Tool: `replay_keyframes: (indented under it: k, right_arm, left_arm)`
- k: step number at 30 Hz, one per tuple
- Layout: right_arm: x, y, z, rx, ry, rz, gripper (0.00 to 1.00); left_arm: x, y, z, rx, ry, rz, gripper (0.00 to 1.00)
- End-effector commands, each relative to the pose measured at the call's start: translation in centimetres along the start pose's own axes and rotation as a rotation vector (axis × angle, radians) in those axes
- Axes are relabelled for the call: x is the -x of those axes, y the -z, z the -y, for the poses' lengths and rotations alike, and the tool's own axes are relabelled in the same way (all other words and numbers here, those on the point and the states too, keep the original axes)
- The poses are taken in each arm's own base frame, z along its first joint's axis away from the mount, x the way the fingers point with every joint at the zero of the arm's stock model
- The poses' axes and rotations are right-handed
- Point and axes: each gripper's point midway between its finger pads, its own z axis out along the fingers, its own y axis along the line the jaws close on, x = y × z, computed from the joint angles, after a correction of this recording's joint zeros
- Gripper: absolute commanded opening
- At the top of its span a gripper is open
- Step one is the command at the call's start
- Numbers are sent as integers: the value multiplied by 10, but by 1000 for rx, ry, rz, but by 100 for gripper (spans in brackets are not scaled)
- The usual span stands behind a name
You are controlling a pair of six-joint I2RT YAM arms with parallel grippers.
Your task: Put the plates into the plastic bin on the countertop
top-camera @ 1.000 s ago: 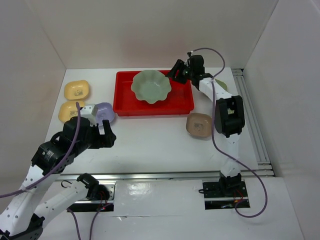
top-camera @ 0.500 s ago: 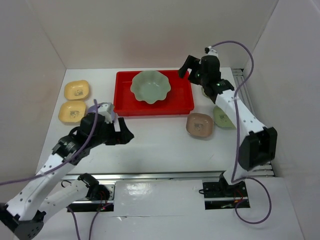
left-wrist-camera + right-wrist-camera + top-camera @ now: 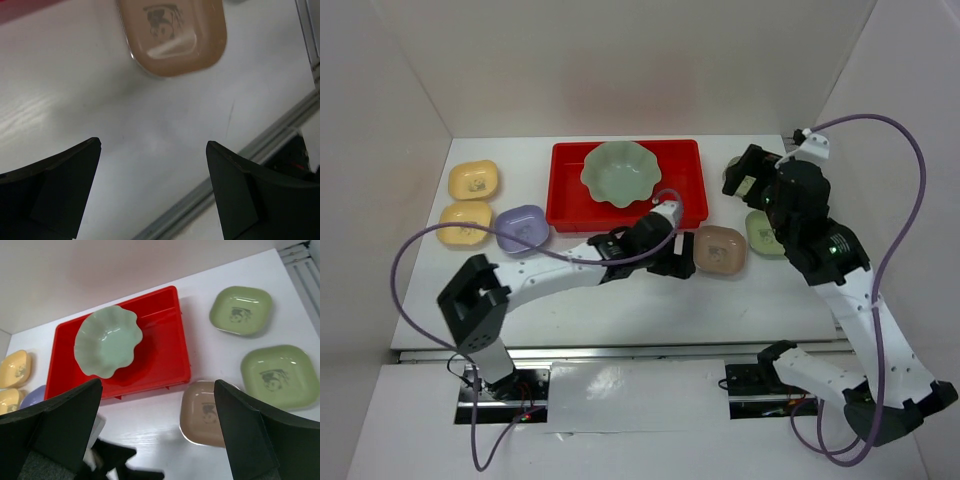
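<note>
Plates are mostly not in place yet: only the big pale green scalloped dish (image 3: 622,172) sits inside the red bin (image 3: 570,205), toward the back of it. The rest lie on the countertop (image 3: 620,295). Two yellow dishes (image 3: 473,180) are at the far left, with the lavender dish (image 3: 522,228) just beside them and near the bin's left end. The tan dish (image 3: 719,249) lies off the bin's front right corner, and two olive green dishes (image 3: 241,310) lie further right. So one is done and six small ones are left, as far as can be seen.

The left gripper (image 3: 672,262) reaches across the front of the bin with its jaws spread wide and nothing between them. The tan dish (image 3: 172,35) lies just ahead of the fingertips, apart from them and not yet between the fingers, so it looks like the next one to be picked up.

The right gripper (image 3: 157,385) is also spread wide and empty, raised above the right side of the counter, well apart from the dishes below it
</note>
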Motion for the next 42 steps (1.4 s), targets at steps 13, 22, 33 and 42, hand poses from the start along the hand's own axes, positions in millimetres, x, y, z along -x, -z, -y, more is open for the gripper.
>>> replay_keyframes:
  k: [13,22,33,42]
  right_arm:
    - [14,53,25,-15,42,19,100]
    - [28,71,26,13,38,58,100]
    - [34,80,28,18,29,75,100]
    - [43,85,29,17,30,96,100]
  left_arm:
    - [44,-130,-9,142,-39,77,95]
    - [24,-159,-30,222,-18,34,73]
    - [1,-151,-38,297,-87,-27,8]
    - [-14,-58,-14,383,-64,-61,0]
